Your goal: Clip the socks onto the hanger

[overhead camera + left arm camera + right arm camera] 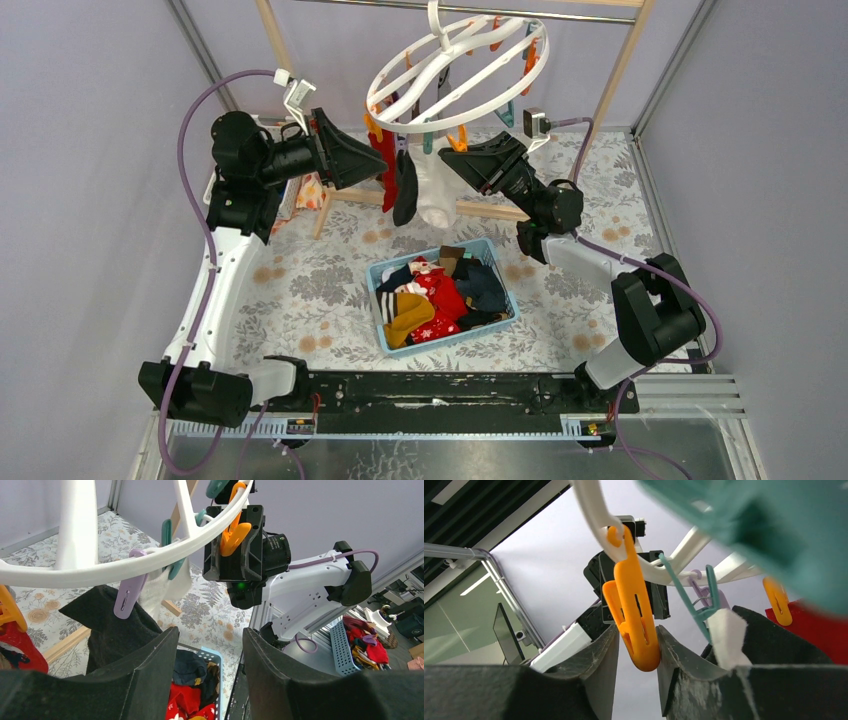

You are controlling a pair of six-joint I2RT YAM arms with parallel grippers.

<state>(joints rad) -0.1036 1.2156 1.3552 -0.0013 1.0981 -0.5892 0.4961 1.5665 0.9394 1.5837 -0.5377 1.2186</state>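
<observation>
The white ring hanger [480, 112] hangs from the rail with a red sock [385, 165], a black sock [405, 188] and a white sock [437, 192] clipped to its near rim. More socks [435, 295] lie in the blue basket [503, 297]. My right gripper [636, 637] reaches up under the ring, its fingers part open around a hanging orange clip [634, 615]. My left gripper [210, 635] stands open and empty beside the black sock [115, 625] under a purple clip [129, 591]. From above, the left gripper [375, 165] is at the red sock.
The wooden rail frame [625, 60] carries the hanger, and its low crossbar [490, 208] runs behind the hanging socks. A teal clip [696, 605] holds the white sock [726, 635] beside my right fingers. A grey basket of clothes [345, 645] stands off the table.
</observation>
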